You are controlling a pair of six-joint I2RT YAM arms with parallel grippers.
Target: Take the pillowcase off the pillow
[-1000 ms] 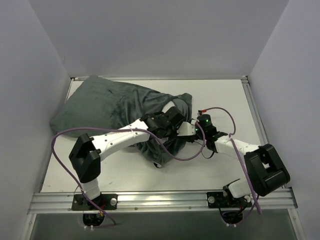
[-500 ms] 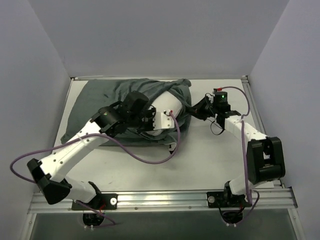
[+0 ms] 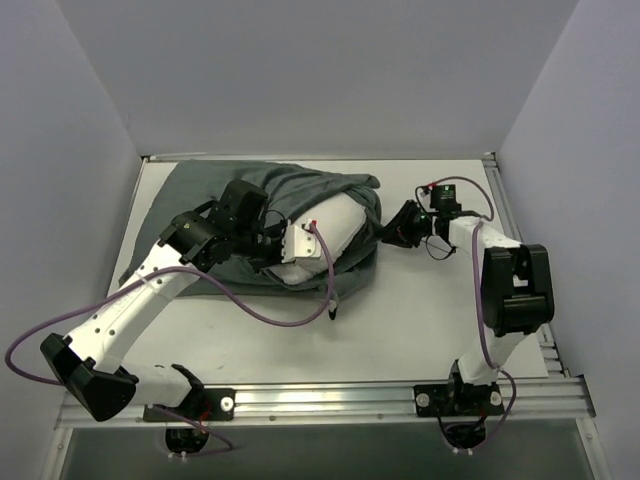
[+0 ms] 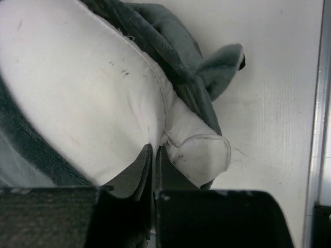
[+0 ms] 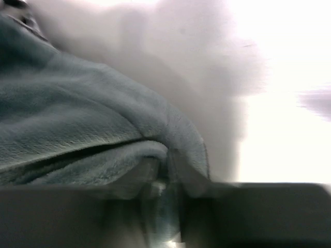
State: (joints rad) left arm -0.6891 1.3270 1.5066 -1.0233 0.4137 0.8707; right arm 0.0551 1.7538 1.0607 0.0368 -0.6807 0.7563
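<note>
The pillowcase (image 3: 205, 195) lies at the table's back left, its grey-green face up; no zebra stripes show. The white pillow (image 3: 340, 225) bulges out of its open right end. My left gripper (image 3: 322, 240) is shut on the pillow's corner; in the left wrist view the jaws (image 4: 154, 155) pinch the seam beside a small white tag (image 4: 199, 155). My right gripper (image 3: 388, 232) is opening at the pillowcase's rim at the right; in the right wrist view (image 5: 168, 163) the fingers are at a fold of grey-green fabric (image 5: 77, 129).
White table (image 3: 430, 310) with grey walls on three sides and a metal rail (image 3: 320, 400) along the near edge. Purple cables loop from both arms over the table front.
My left arm swung to the left and lifted the pillow's corner. My right gripper moved to the back right with the pillowcase rim. More white pillow shows.
</note>
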